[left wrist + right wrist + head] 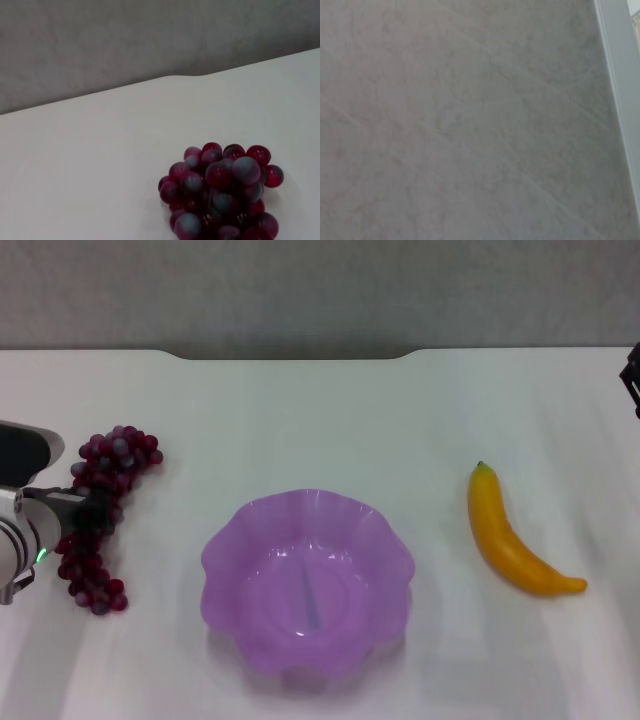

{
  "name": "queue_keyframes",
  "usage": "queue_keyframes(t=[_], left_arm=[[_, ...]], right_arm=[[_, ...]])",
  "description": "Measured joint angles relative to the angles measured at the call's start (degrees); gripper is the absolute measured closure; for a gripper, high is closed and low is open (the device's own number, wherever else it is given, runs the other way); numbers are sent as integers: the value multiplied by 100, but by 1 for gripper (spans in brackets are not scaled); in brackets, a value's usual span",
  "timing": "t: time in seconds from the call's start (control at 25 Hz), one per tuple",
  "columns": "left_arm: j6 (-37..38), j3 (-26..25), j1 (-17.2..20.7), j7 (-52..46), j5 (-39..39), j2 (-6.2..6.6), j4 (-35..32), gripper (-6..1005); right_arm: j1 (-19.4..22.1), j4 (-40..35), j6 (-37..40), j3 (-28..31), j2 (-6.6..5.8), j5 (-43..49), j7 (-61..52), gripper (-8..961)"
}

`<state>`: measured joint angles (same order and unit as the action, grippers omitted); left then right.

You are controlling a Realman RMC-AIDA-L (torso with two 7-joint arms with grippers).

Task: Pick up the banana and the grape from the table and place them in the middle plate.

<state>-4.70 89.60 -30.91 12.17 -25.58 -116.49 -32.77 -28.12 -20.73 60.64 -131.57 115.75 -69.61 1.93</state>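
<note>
I'm seeing the middle plate (307, 580) glowing translucent purple on the white table (320, 410). Left of the plate, the grape (100, 515) is showing dark red-purple, some berries looking greyish. Right of the plate, the banana (512, 535) is showing yellow-orange with a dark green tip. Beyond the plate, a mottled grey wall (320, 290) is showing.

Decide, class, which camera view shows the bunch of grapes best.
The head view: the whole bunch of grapes lies on the table, with the left gripper at its middle. The left wrist view shows only one end, close up. The right wrist view shows none of it.
</note>
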Motion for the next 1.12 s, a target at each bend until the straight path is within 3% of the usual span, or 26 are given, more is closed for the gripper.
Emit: queue_keyframes(t=[0.32,0.48,0.88,1.12], left_arm=[[209,51,107,12,0,-22,-195,796],[200,152,321,-1,0,-23,-667,798],[156,187,455,13,0,-12,-1091,799],[-385,145,731,7,34,13,-1921,799]], right_arm=[[44,25,-3,35,0,-9,0,62],[43,26,-84,49,0,-9,0,62],[53,25,-131,67,0,-9,0,61],[57,25,-133,71,0,-15,0,62]])
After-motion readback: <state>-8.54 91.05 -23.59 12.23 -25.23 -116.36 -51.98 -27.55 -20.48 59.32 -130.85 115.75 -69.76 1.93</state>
